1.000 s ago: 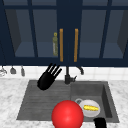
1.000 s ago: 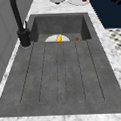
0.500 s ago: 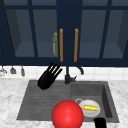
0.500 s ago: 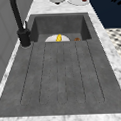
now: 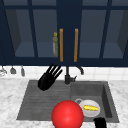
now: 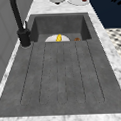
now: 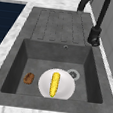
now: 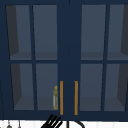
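Note:
My left hand (image 5: pixel 48 78) floats open above the drainboard (image 5: pixel 40 100), left of the black faucet (image 5: pixel 67 77), fingers spread and pointing up toward the cabinet; its fingertips (image 8: pixel 53 121) also reach the bottom edge of the upper view. It holds nothing. My right hand (image 5: pixel 100 123) pokes in at the bottom edge, just in front of the sink's front rim. A red ball (image 5: pixel 67 115) sits low in the front view between the two hands. In the basin, a white plate (image 7: pixel 63 89) carries a corn cob (image 7: pixel 54 83), and a small brown lump (image 7: pixel 28 78) lies beside it.
A dark blue wall cabinet with glass doors and two orange handles (image 5: pixel 61 45) hangs over the sink, with a bottle (image 5: pixel 55 45) inside. Utensils (image 5: pixel 12 70) hang on the wall at left. Another plate (image 6: pixel 78 0) stands on the marble counter beyond the basin.

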`<state>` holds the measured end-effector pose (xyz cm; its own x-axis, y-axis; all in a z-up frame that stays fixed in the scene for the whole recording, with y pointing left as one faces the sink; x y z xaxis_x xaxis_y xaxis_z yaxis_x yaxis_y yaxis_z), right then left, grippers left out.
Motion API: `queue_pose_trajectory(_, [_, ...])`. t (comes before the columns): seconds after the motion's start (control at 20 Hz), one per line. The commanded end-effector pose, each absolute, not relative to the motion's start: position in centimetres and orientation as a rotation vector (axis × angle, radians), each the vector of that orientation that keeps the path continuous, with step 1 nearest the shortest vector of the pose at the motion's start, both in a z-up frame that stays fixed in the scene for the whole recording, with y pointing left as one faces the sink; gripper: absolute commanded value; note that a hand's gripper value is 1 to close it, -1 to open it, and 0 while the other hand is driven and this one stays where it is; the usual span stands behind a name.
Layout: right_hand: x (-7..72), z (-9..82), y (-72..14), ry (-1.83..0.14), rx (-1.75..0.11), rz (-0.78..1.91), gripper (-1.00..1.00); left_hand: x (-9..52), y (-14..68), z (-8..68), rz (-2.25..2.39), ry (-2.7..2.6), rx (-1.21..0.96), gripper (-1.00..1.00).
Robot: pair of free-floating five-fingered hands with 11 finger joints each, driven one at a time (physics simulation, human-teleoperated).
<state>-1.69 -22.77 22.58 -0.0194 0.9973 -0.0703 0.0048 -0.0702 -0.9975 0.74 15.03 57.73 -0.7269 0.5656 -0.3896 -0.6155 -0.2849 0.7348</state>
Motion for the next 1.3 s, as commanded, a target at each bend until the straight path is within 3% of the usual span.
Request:
queue_pose_trajectory(0.0, [-1.7, 22.6, -22.8, -1.193, -1.255, 1.273, 0.0, 0.5, 15.0, 57.7, 2.092, 1.067, 0.009, -1.0])
queue_pose_trajectory(0.25, [-1.7, 22.6, -22.8, -1.193, -1.255, 1.273, 0.0, 0.3, 14.6, 57.9, 2.063, 1.198, -0.06, -1.0])
queue_pose_trajectory(1.25, [-1.7, 22.6, -22.8, -1.193, -1.255, 1.273, 0.0, -0.5, 15.0, 58.0, 2.076, 0.986, 0.057, -1.0])
